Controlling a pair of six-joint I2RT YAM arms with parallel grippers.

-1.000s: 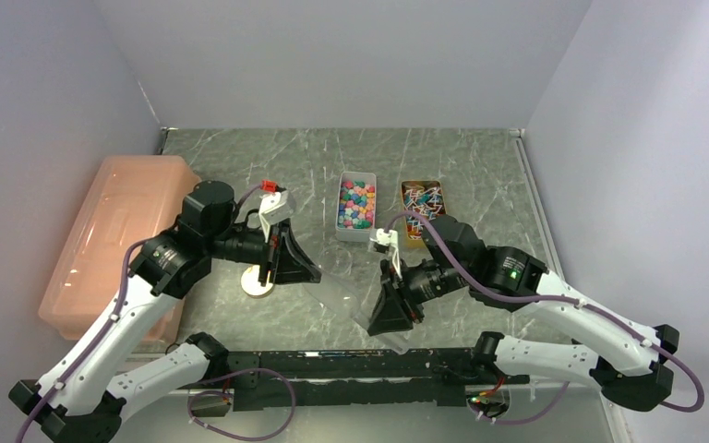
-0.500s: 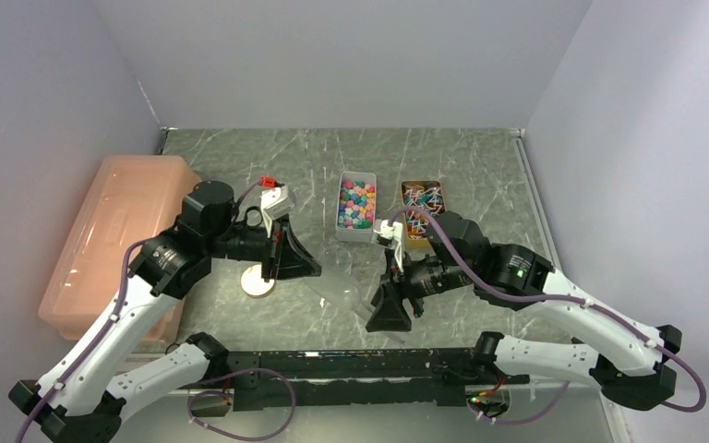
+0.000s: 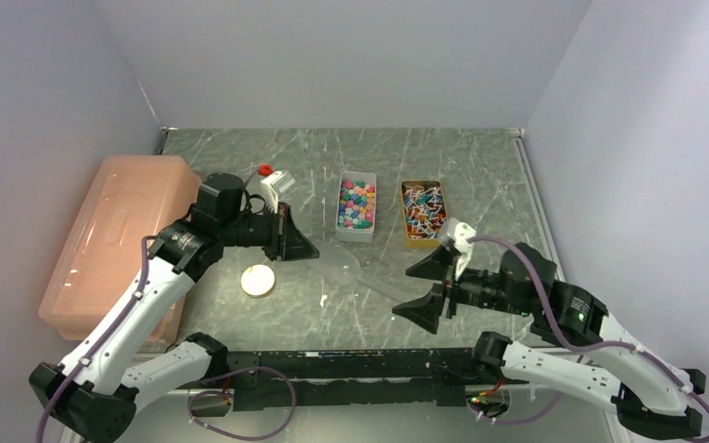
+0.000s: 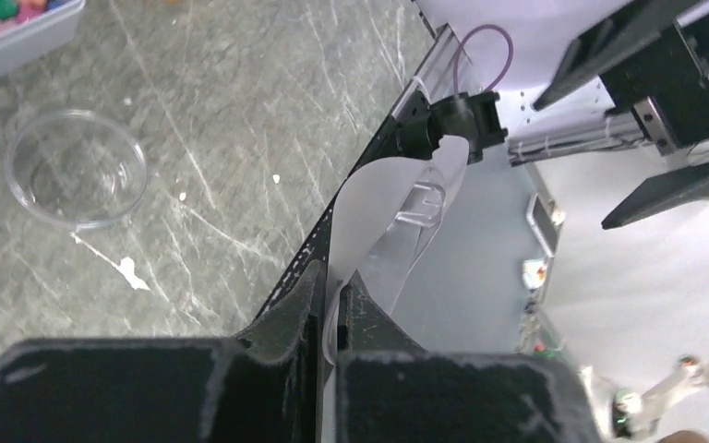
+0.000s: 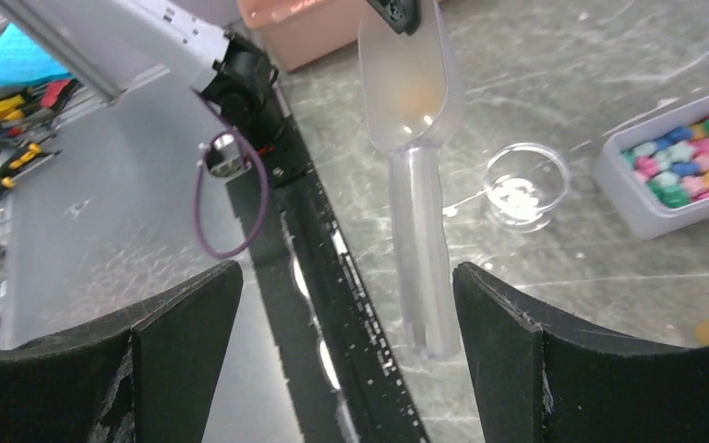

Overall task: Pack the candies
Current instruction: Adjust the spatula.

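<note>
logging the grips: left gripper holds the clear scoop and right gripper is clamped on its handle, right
No. The left gripper holds the clear scoop, but the right gripper is open, clear of the handle; the right wrist view shows it.

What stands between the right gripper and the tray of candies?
The clear scoop, pinched by the left gripper, lies just ahead of the open right gripper; a clear cup stands between it and the candies.
</note>
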